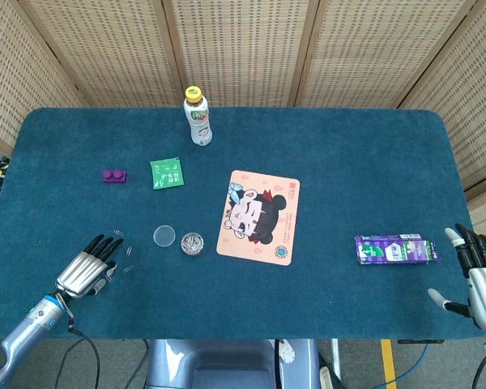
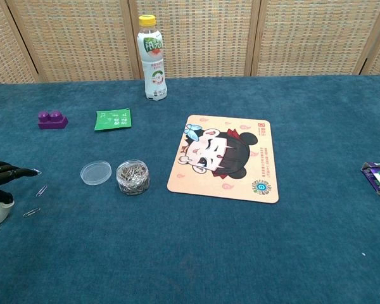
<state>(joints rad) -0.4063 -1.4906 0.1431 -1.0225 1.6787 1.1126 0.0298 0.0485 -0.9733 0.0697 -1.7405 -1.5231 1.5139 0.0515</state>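
My left hand [image 1: 87,270] lies low over the blue table near its front left, fingers half closed and holding nothing; in the chest view only its dark fingers and pale-tipped thumb show at the left edge. Loose paper clips [image 2: 41,190] lie on the cloth just beside those fingertips. A small clear jar of paper clips [image 1: 192,242] stands to the right, its round lid [image 1: 164,236] lying beside it. My right hand [image 1: 479,271] hangs open past the table's front right corner, close to a purple carton [image 1: 396,249] lying flat.
A cartoon mouse pad [image 1: 259,216] lies mid-table. A yellow-capped drink bottle [image 1: 198,117] stands at the back. A green packet [image 1: 167,173] and a purple toy brick [image 1: 113,176] lie at the left. Woven screens [image 1: 243,49] close off the far side.
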